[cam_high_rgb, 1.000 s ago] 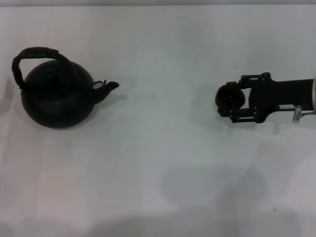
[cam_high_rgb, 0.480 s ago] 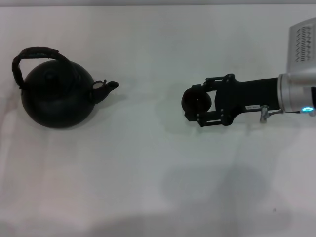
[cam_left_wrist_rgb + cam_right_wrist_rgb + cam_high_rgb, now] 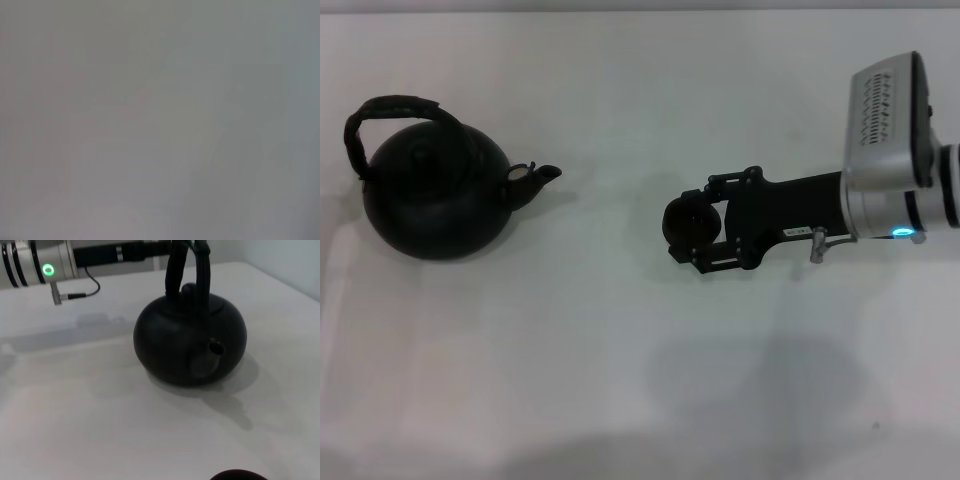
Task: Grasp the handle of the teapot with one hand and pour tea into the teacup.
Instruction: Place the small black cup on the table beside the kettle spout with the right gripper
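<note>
The matte-black teapot stands at the table's left, its spout pointing right and its wrapped hoop handle upright over the lid. It also shows in the right wrist view, with the handle above it. My right gripper is shut on the small dark teacup and holds it right of the middle, well clear of the spout. The cup's rim peeks in at the right wrist view's edge. My left arm is beyond the teapot, outside the head view.
The table is a plain white surface. A soft shadow of the right arm lies on it toward the near side. The left wrist view shows only bare grey surface.
My right gripper has moved left toward the teapot with the teacup in it. The teapot has not moved.
</note>
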You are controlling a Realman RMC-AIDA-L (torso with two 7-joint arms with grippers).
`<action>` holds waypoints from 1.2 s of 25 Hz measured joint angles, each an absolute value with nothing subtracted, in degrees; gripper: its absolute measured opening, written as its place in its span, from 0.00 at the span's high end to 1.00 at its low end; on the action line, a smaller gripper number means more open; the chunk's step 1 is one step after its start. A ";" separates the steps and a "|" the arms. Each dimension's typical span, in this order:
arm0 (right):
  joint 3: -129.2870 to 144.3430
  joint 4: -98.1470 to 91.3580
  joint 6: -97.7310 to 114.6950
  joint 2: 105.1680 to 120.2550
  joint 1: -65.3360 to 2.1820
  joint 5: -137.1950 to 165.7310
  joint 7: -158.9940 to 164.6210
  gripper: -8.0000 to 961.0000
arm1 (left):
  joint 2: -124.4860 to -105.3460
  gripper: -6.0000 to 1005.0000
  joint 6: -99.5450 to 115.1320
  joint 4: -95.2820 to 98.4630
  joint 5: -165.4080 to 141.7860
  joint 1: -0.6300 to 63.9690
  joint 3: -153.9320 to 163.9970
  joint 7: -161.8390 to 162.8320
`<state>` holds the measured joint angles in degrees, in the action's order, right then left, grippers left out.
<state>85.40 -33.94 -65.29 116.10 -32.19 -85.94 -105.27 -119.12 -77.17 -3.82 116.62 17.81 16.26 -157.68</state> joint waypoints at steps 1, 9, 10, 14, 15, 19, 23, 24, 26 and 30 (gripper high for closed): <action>86.13 -33.94 -64.72 116.10 -32.32 -86.10 -105.07 0.25 | -119.11 0.13 -77.17 -3.78 116.62 17.81 16.25 -157.67; 91.49 -34.07 -60.12 116.20 -33.09 -88.46 -104.92 0.25 | -119.09 0.13 -77.17 -3.56 116.63 17.93 16.26 -157.67; 91.88 -34.16 -59.74 116.19 -33.24 -88.54 -104.99 0.25 | -119.09 0.13 -77.17 -3.53 116.63 17.93 16.26 -157.67; 94.34 -34.53 -58.26 116.18 -33.74 -88.56 -105.31 0.25 | -119.09 0.13 -77.14 -3.44 116.63 17.93 16.26 -157.67; 94.90 -34.66 -58.02 116.17 -33.88 -88.55 -105.33 0.25 | -119.09 0.13 -77.12 -3.44 116.63 17.93 16.26 -157.67; 96.90 -34.73 -57.37 116.10 -34.40 -88.37 -105.87 0.25 | -119.09 0.13 -77.08 -3.42 116.63 17.89 16.26 -157.67; 97.73 -34.76 -56.88 116.10 -34.79 -88.21 -106.32 0.24 | -119.09 0.13 -76.94 -3.42 116.63 17.81 16.26 -157.67; 97.73 -34.77 -56.88 116.10 -34.81 -88.20 -106.47 0.24 | -119.09 0.13 -76.86 -3.42 116.63 17.83 16.26 -157.67; 97.75 -34.79 -56.87 116.10 -34.86 -88.17 -106.73 0.24 | -119.09 0.13 -76.75 -3.42 116.63 17.91 16.26 -157.67; 97.78 -34.80 -56.80 116.10 -34.89 -88.12 -107.74 0.24 | -119.08 0.13 -76.72 -3.42 116.63 17.94 16.26 -157.67</action>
